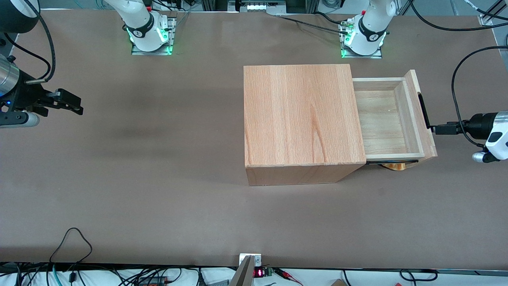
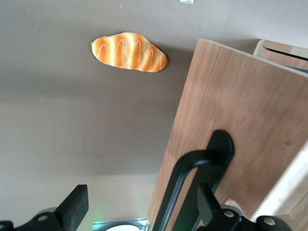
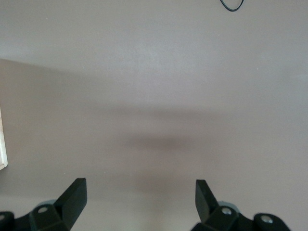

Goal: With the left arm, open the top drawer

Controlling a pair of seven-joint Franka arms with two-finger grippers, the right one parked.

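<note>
The top drawer [image 1: 381, 119] stands pulled well out of the big wooden box [image 1: 301, 115], toward the working arm's end of the table, and its light-wood tray is empty. A slim black bar handle [image 1: 424, 111] runs along the front panel [image 2: 250, 110]. My left gripper [image 1: 434, 129] is in front of that panel at the handle's nearer end. In the left wrist view the gripper [image 2: 140, 192] is open wide, and the handle [image 2: 192, 168] passes between its fingers, close to one fingertip [image 2: 204, 197]. Neither finger clamps the bar.
An orange striped bread roll [image 2: 129, 51] lies on the brown table under the open drawer, and a bit of it peeks out below the drawer [image 1: 397, 166]. The two arm bases [image 1: 363, 37] stand farthest from the front camera. Loose cables [image 1: 73, 242] lie at the nearest table edge.
</note>
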